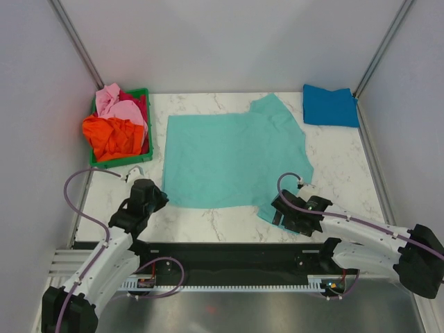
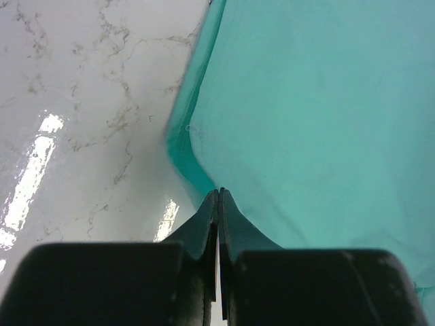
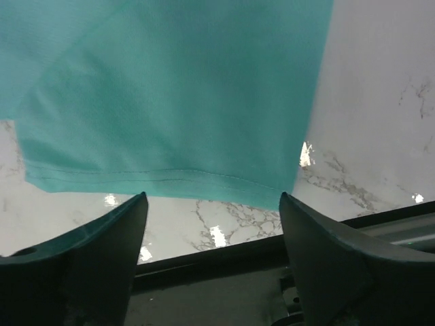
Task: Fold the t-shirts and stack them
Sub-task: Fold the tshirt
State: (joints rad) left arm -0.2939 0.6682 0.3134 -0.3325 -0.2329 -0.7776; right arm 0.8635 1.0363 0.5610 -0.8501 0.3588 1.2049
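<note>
The teal shirt (image 1: pixel 232 159) lies spread flat in the middle of the table (image 1: pixel 340 159), with one sleeve reaching toward the near right. It looks light, thin and limp, so it will likely sag and slide on the glossy top. The stitched edges and corners are the best places to pinch it.

The left gripper (image 2: pixel 219 193) sits at the shirt's near left corner with its fingers pressed together. I cannot tell whether any cloth is caught between them. The right gripper (image 3: pixel 212 197) hovers just short of the sleeve hem (image 3: pixel 156 178), fingers spread wide with nothing between them.

A folded blue shirt (image 1: pixel 329 105) rests at the far right. An orange shirt (image 1: pixel 111 135), a pink shirt (image 1: pixel 121 107) and a red shirt (image 1: pixel 142 104) are heaped in a green crate (image 1: pixel 121 161) at the far left.
</note>
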